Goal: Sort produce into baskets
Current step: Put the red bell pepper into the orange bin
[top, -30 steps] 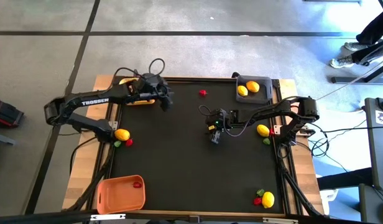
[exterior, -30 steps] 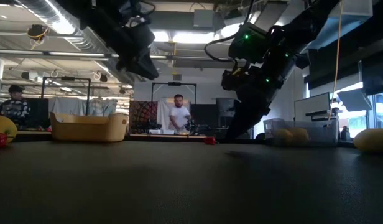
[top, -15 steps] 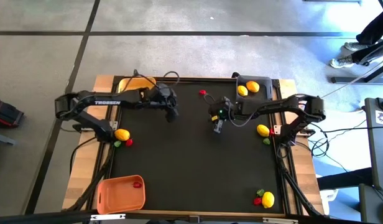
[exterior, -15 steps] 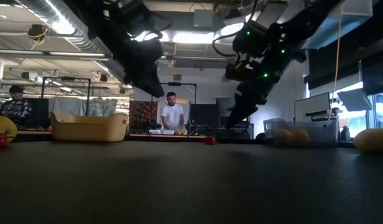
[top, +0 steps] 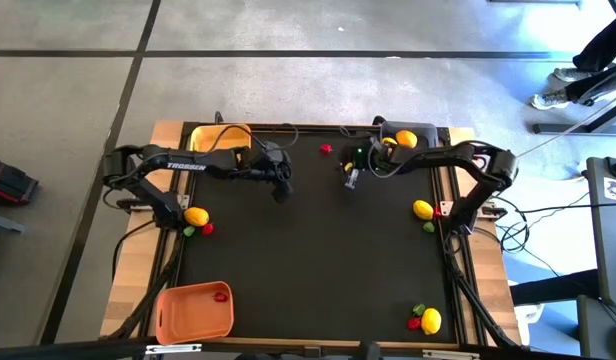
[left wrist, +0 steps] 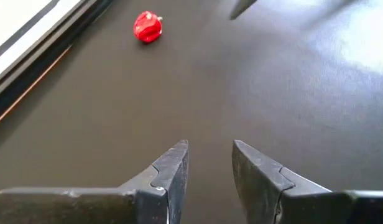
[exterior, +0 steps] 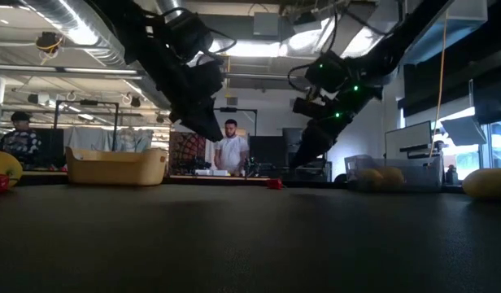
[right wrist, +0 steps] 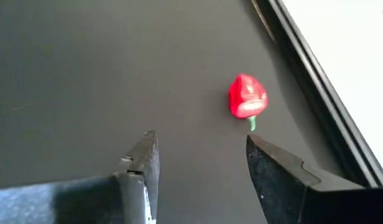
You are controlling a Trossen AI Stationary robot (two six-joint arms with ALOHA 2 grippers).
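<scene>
A small red piece (top: 326,149) lies on the black mat near the far edge; it also shows in the right wrist view (right wrist: 247,96) and the left wrist view (left wrist: 147,27). My right gripper (top: 350,179) hangs open and empty just to the near right of it, above the mat (right wrist: 201,146). My left gripper (top: 280,187) hangs open by a narrow gap and empty, to the near left of the red piece (left wrist: 210,155). The yellow basket (top: 220,135) stands at the far left, the grey basket (top: 413,140) at the far right with two lemons, and the orange basket (top: 195,310) at the near left.
A lemon with small red and green pieces (top: 196,216) lies at the left edge, another group (top: 423,211) at the right edge, a third (top: 428,320) at the near right corner. A red piece (top: 221,296) lies in the orange basket. People stand in the room behind (exterior: 230,150).
My right gripper has gone toward the table's far edge, closing on the red piece. My left gripper has gone toward the table's right and a little toward the near edge, away from the yellow basket. No piece has moved.
</scene>
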